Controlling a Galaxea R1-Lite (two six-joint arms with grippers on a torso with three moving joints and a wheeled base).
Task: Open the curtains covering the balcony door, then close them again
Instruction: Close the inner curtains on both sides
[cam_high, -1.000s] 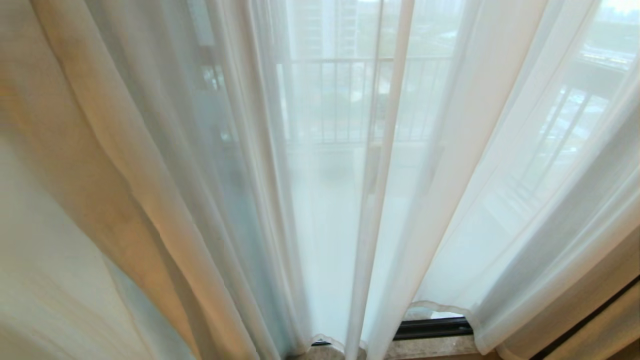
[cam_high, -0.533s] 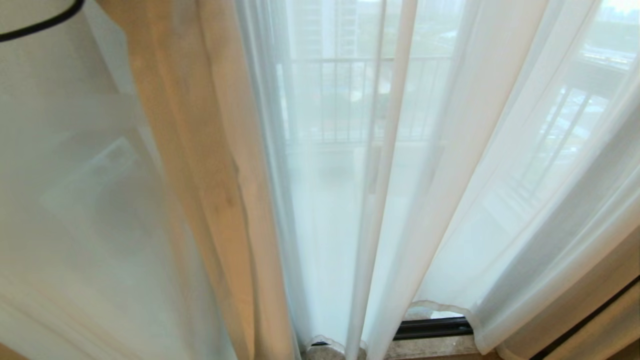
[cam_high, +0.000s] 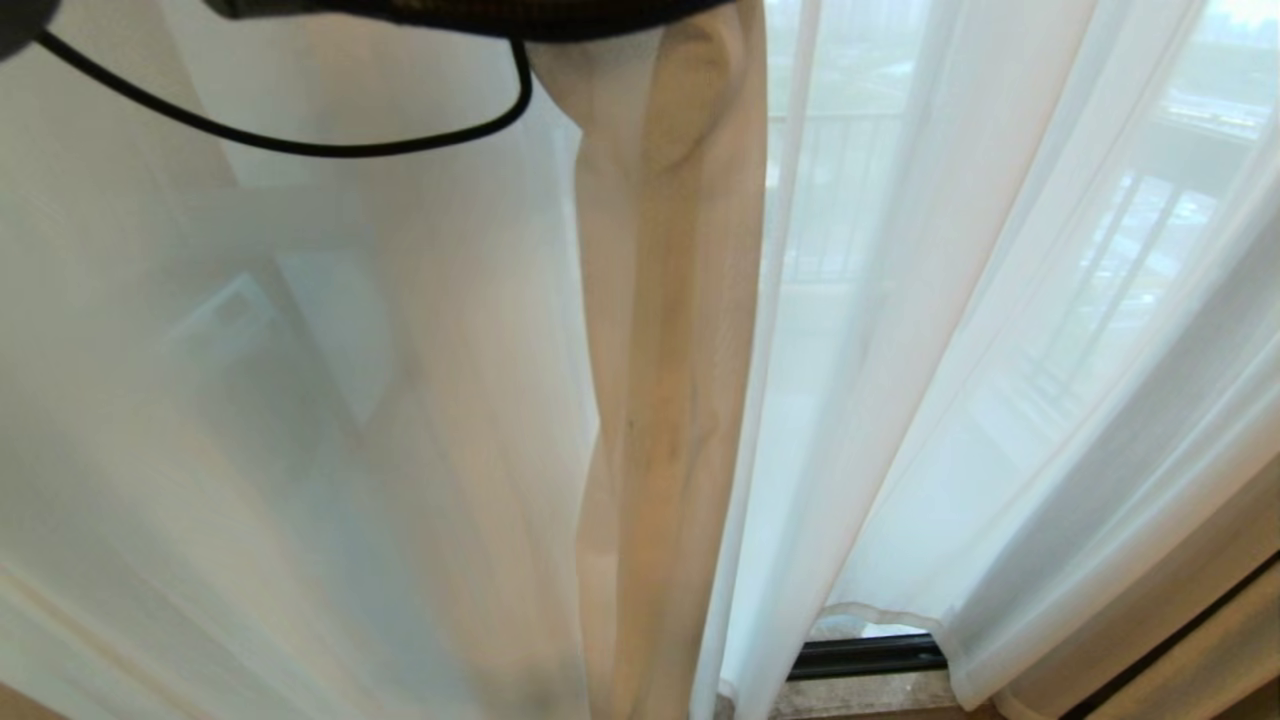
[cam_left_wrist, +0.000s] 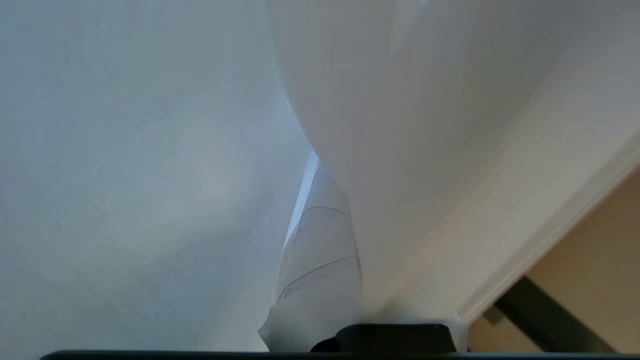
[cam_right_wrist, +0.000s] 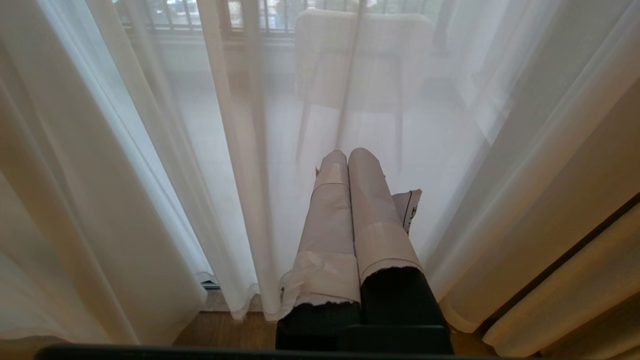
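Head view: the curtains, sheer white panels with soft vertical folds, hang across the balcony door, of which only a short dark strip of bottom frame shows beneath the raised hems, low and right of centre; one panel is drawn taut across the whole left half of the view, and its gathered edge forms a tan-shaded vertical bundle at the centre, running up to the left arm, a dark shape along the top edge; a black cable loops below that arm in front of the fabric; a railing shows faintly through the sheer cloth; a thicker beige drape with a dark stripe lies at the lower right corner.

Left wrist view: the left gripper has its taped fingers pressed together, buried between folds of curtain fabric that close over them from both sides; whether cloth lies pinched between them cannot be told.

Right wrist view: the right gripper has its two taped fingers closed against each other, holding nothing, pointing at the hanging curtains; a chair stands beyond the sheer fabric.
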